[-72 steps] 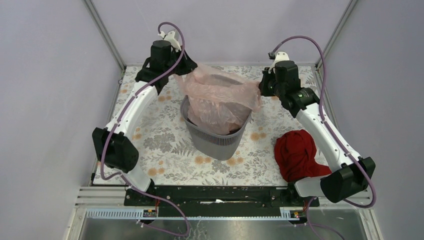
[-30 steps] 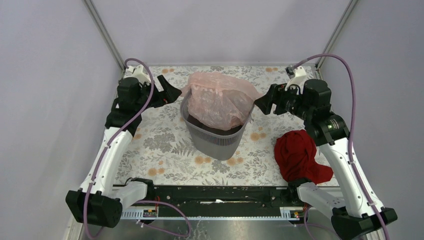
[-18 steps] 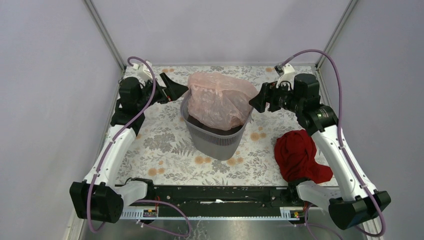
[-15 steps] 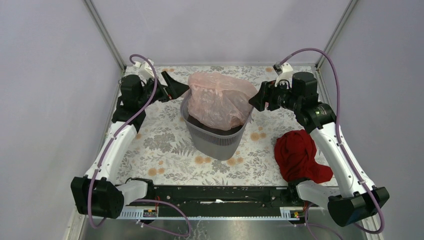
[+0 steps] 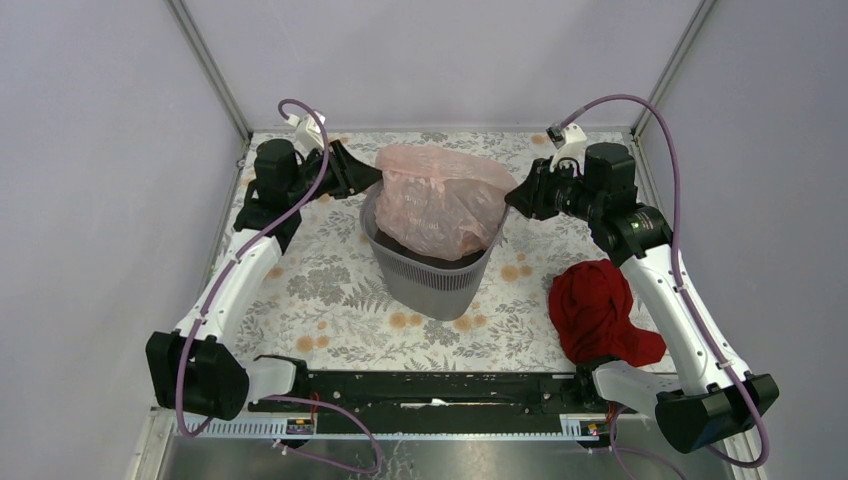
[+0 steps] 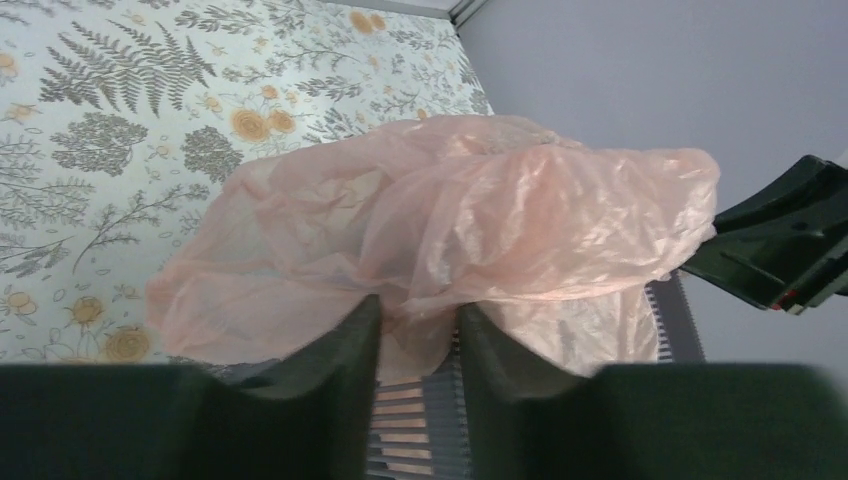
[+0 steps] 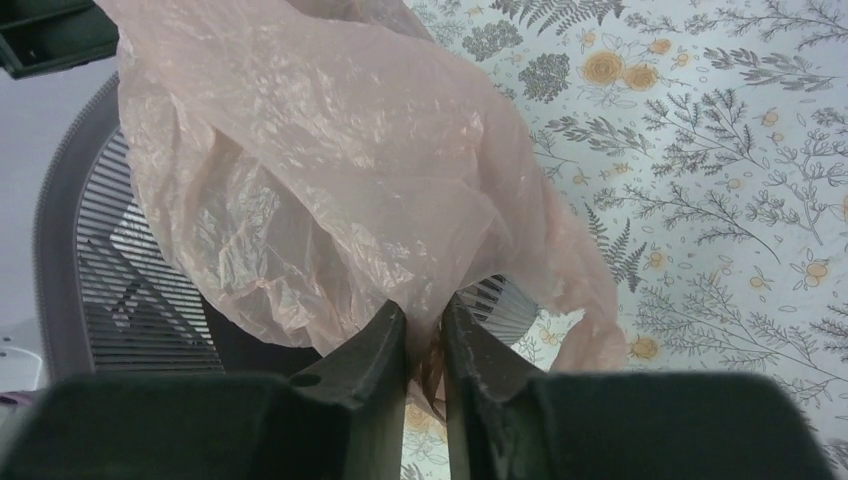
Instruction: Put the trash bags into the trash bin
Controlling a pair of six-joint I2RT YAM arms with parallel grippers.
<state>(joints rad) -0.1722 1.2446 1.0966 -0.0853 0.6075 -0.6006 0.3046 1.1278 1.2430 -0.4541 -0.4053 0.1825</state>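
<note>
The trash bag (image 5: 440, 203), filmy, light and slippery, billows over the mouth of the trash bin (image 5: 430, 285). The right claw (image 7: 425, 335) pinches its right edge. The left claw (image 6: 418, 345) straddles a left fold; I cannot tell whether it grips. Bunched edge folds should hold best; thin film may tear.

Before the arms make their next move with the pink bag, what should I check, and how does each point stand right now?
1. Left gripper holding the trash bag: film lies between its jaws, but whether it is clamped: cannot tell.
2. Right gripper holding the bag: jaws nearly together with film between them: cannot tell.
3. Bag down inside the trash bin: not ok; it mounds above the rim.
4. Bin upright: ok.
5. Red cloth apart from the bin: ok; it lies beside the right arm.
</note>
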